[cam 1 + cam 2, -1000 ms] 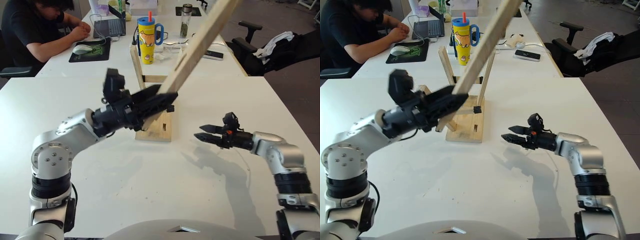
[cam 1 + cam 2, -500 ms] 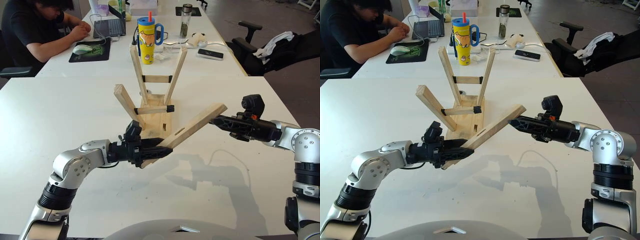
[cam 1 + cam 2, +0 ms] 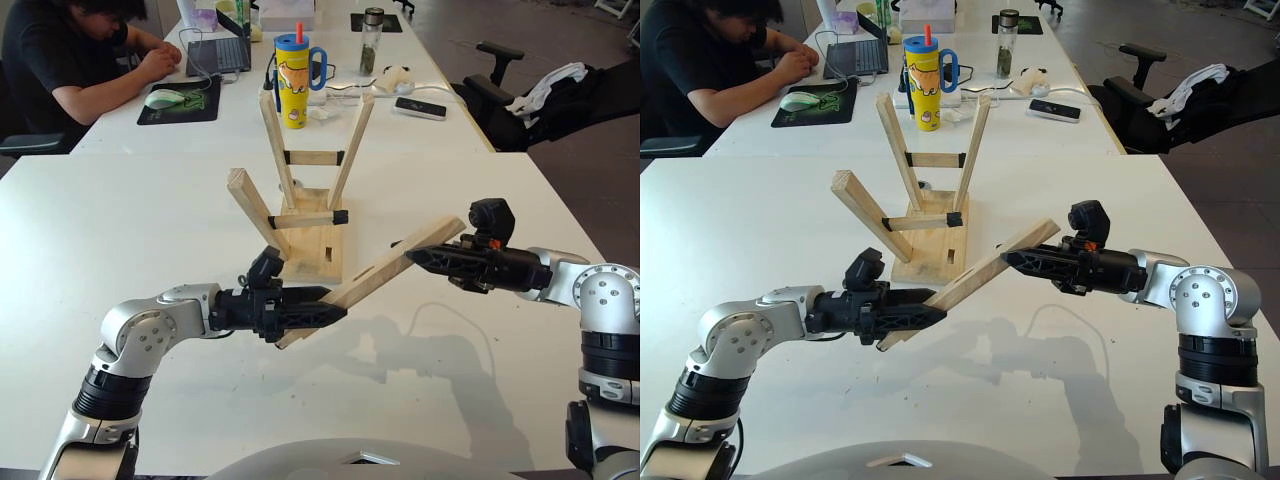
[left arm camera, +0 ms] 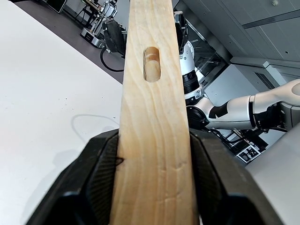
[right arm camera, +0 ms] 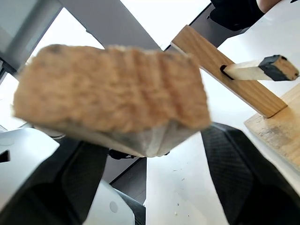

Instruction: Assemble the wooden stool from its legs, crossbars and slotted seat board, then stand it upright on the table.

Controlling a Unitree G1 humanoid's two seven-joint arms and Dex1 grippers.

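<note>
Left eye view: the seat board lies flat on the tabletop, with fitted legs rising from it and one crossbar joining the two far legs, another fitted to the near leg only. Just on the robot's side of the seat board, a loose leg slants in the air above the tabletop. The left end effector is clamped on its lower end. In the left wrist view, both fingers press the wood below a slot. To the right of the seat board, the right end effector sits at the loose leg's upper end. Its fingers are spread to either side of the end face, and whether they touch it cannot be told.
</note>
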